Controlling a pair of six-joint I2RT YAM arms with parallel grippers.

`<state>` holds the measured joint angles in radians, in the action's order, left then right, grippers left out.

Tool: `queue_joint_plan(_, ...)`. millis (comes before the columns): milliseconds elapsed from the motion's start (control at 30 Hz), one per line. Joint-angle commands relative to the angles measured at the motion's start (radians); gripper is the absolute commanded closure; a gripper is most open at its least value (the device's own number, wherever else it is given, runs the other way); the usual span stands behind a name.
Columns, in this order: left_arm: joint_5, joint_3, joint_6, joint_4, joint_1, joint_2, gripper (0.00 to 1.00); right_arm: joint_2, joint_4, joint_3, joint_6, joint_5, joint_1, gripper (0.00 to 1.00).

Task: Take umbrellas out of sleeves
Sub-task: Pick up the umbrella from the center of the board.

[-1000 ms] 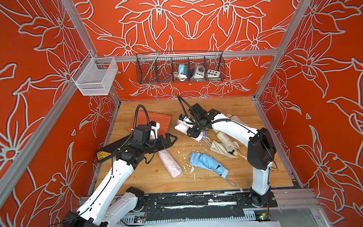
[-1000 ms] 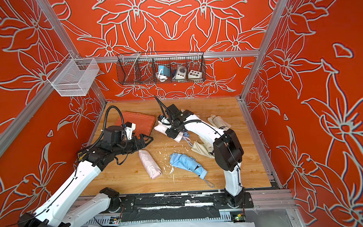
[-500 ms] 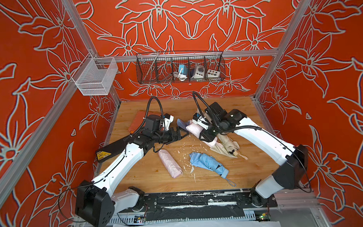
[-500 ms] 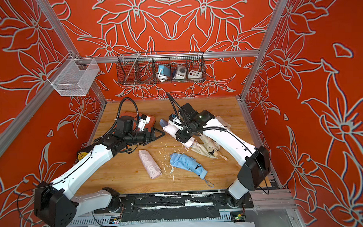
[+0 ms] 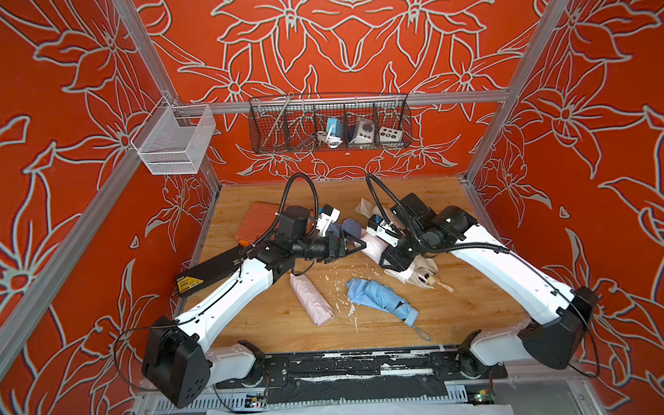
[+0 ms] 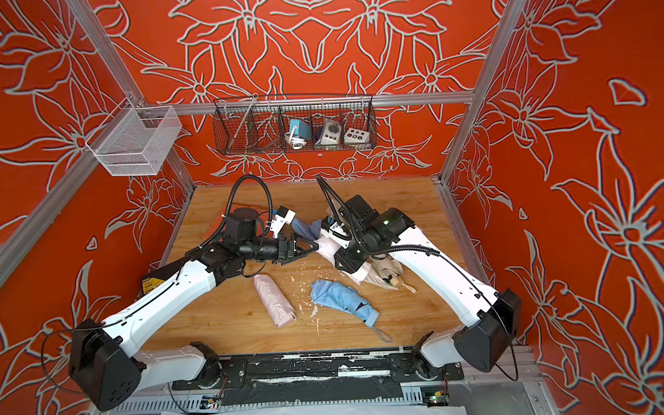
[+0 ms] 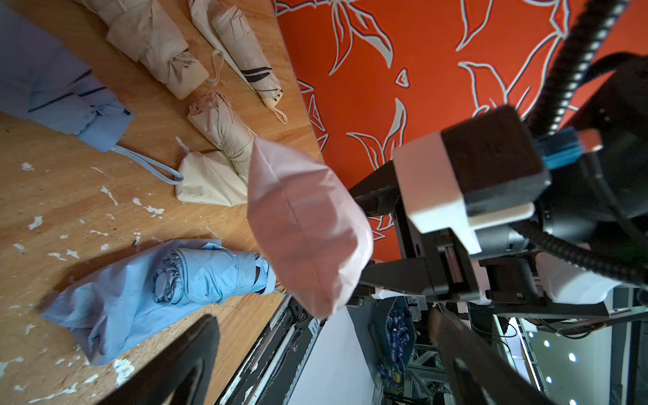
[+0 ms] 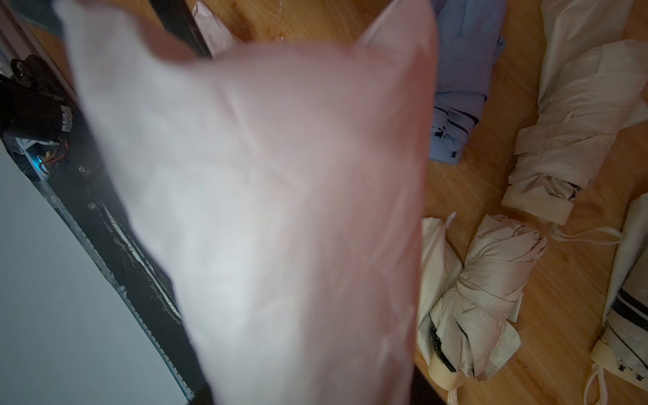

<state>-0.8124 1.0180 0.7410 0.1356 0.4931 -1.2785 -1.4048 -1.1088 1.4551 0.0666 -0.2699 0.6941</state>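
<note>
Left jaws apart at 9 o'clock of pink sleeve [image 5: 376, 248]; right jaws clamp its 3 o'clock end, likely bracing pull-off.

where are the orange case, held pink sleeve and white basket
orange case [image 5: 257, 220]: in a top view, lid
held pink sleeve [image 7: 305, 231]: left wrist view, mid fabric
white basket [image 5: 167, 152]: in a top view, wall
</note>
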Motion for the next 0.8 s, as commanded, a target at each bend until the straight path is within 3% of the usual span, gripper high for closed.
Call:
queue_joint_plan(0,-0.022,0.036,0.014,-0.03,0.007,-0.032,0.05,0.024,0.027,0.009,-0.024,-0.033,0.005,0.65)
queue_joint_plan(767,-0.015,0.058,0.036,-0.045,0.03,-0.082,0.11,0.001,0.091,0.041,-0.044,-0.097,0.055,0.67)
